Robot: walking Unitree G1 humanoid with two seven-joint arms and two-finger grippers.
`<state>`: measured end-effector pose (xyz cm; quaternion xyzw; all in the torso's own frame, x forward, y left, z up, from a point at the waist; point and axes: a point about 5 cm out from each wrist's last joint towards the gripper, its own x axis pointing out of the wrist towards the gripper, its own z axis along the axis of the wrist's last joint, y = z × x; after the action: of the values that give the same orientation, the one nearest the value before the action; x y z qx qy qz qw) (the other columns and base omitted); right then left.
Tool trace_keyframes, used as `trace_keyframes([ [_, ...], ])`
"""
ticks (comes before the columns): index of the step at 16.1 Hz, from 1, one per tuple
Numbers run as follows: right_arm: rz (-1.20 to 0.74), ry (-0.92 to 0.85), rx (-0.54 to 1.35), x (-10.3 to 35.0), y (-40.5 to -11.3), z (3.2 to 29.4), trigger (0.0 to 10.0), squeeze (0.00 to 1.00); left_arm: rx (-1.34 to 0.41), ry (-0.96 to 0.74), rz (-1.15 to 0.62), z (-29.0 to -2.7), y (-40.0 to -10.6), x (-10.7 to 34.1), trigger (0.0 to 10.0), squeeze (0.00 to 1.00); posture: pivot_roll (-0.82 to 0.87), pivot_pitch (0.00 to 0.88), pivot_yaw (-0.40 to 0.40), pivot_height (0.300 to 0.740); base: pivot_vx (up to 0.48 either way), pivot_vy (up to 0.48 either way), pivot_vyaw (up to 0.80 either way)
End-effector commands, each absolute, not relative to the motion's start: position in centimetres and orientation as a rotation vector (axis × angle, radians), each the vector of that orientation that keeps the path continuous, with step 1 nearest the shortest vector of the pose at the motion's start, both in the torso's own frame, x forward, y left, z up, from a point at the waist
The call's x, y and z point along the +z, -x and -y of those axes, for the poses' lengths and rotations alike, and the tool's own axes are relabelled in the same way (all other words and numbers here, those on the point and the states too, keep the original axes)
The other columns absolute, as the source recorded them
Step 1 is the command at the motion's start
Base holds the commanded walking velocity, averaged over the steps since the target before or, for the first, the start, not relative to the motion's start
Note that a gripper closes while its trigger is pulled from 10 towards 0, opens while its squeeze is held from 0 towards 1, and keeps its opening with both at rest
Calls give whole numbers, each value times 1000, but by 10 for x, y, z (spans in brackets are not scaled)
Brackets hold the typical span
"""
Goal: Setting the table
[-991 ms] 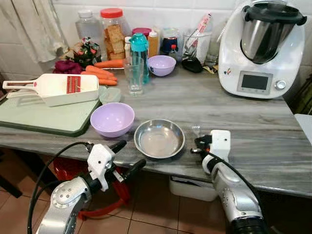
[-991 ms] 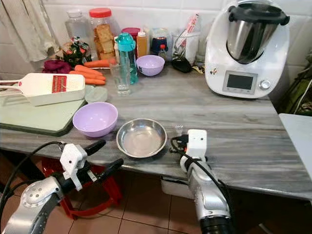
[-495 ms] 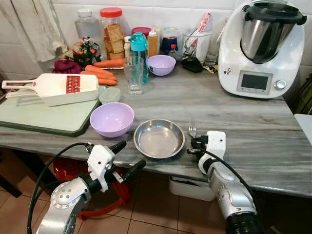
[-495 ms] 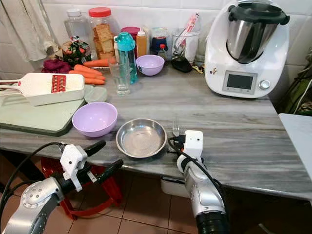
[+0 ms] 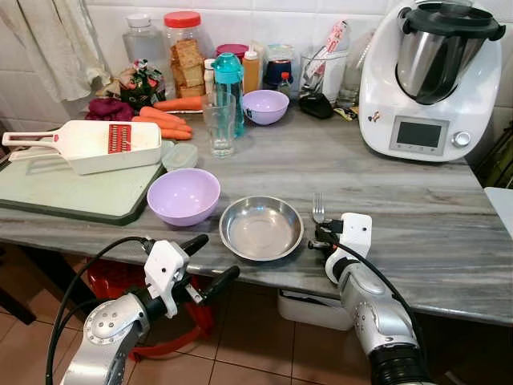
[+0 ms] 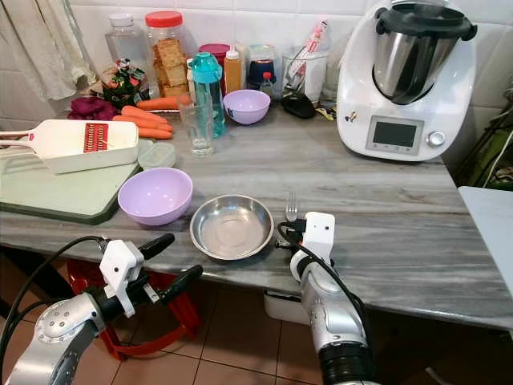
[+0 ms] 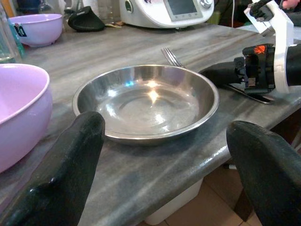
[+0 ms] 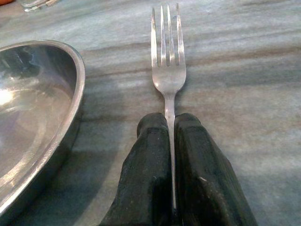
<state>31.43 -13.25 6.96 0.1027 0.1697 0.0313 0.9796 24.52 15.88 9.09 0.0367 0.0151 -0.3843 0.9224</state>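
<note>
A round steel plate (image 5: 261, 228) lies near the front edge of the grey counter (image 5: 385, 188), with a lilac bowl (image 5: 183, 196) just left of it. My right gripper (image 5: 322, 237) is shut on the handle of a steel fork (image 8: 168, 56), low over the counter right beside the plate's right rim, tines pointing away from me. The fork's tines (image 5: 318, 208) show past the gripper. My left gripper (image 5: 210, 260) is open, held in front of the counter edge below the plate, with nothing between its fingers (image 7: 61, 174).
A green cutting board (image 5: 72, 186) with a white slicer (image 5: 96, 144) sits at the left. A glass (image 5: 220, 124), bottles, jars, carrots (image 5: 164, 116) and a second lilac bowl (image 5: 265, 107) stand at the back. A white kitchen machine (image 5: 427, 76) occupies the back right.
My right gripper has barely moved, still holding the fork alongside the plate's right rim. The left arm has stayed put.
</note>
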Motion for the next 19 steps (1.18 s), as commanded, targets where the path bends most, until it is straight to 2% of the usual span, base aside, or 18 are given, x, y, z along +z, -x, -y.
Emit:
trace_keyframes([
  [1, -383, -217, 40, 61, -312, 134, 10000, 0, -798, -87, -40, -159, -246, 89, 10000, 0, -27, 0, -6, 740, 0, 0, 0],
  [2, -384, -221, 38, 61, -313, 135, 10000, 0, -798, -88, -41, -159, -246, 87, 10000, 0, -27, 0, -6, 740, 0, 0, 0],
  [3, -385, -222, 38, 61, -313, 135, 10000, 86, -797, -87, -41, -159, -246, 87, 10000, 0, -27, 0, -6, 740, 0, 0, 0],
  [4, -384, -230, 39, 60, -313, 134, 10000, 1000, -797, -87, -41, -159, -246, 87, 10000, 0, -25, 0, -5, 740, 0, 0, 0],
  [12, -348, -251, 31, 67, -315, 136, 10000, 1000, -803, -87, -33, -158, -246, 87, 10000, 0, -24, 0, -3, 740, 0, 0, 0],
  [19, -167, -245, 14, 108, -309, 153, 10000, 1000, -766, -17, 47, -151, -258, 110, 10000, 0, -33, 0, 0, 740, 0, 0, 0],
])
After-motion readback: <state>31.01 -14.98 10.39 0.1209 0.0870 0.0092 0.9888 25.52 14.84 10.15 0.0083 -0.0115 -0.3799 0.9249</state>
